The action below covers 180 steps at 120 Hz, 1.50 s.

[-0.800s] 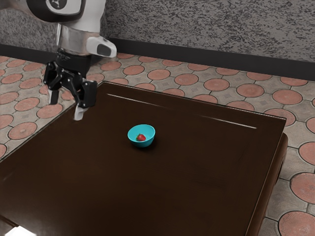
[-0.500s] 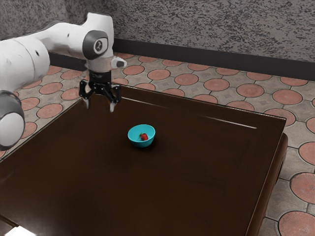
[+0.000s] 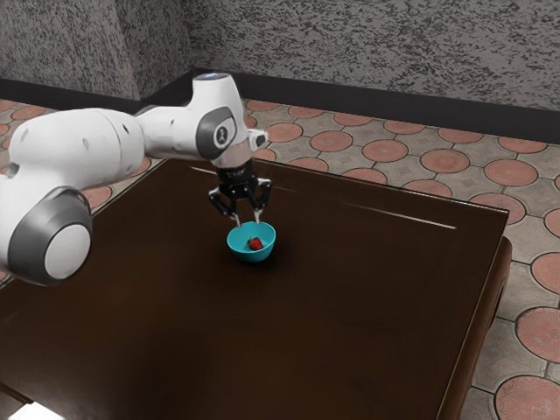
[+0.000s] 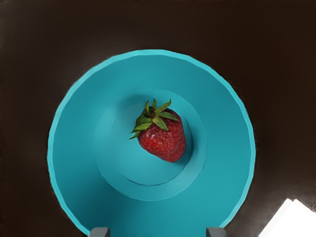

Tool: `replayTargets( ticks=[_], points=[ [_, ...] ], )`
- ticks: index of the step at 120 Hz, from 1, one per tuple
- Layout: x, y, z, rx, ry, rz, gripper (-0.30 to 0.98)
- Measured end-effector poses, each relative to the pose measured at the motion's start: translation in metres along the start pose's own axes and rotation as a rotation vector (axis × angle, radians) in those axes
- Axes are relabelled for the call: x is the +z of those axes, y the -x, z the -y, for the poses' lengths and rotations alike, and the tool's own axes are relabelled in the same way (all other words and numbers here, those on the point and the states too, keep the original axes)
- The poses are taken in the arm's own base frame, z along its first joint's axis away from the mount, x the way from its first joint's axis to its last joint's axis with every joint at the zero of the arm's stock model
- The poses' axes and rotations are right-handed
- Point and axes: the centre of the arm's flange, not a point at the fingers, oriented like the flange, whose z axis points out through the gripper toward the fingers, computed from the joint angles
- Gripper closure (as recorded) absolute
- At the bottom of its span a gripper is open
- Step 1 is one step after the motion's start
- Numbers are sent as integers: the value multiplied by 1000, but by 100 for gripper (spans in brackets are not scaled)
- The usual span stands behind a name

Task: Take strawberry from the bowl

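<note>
Spread end effector (image 3: 248, 223) just above turquoise bowl (image 3: 251, 256), strawberry (image 3: 255, 244) inside

Can read no words, brands or numbers; can see a small, illegible mark (image 3: 222, 135) on the arm (image 3: 179, 131)

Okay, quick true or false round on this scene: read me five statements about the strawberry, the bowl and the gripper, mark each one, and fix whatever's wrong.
1. The strawberry lies inside the bowl. True.
2. The gripper is open, its fingers apart. True.
3. The strawberry's leaves are gone. False: green leaves crown one end of it.
4. The bowl is tipped on its side. False: it stands upright on the dark table.
5. The inside of the bowl is turquoise. True.
</note>
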Motion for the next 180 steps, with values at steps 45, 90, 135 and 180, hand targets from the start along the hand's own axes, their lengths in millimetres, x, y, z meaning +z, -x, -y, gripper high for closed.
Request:
replayTargets(
  ticks=[45,90,135,180],
  points=[
    [40,-11,-2,-184,-19,-6,52],
    [72,-24,1,-301,2,-52,47],
    [101,-29,4,-370,14,-60,23],
    [91,-20,17,-416,6,-53,65]
  ],
)
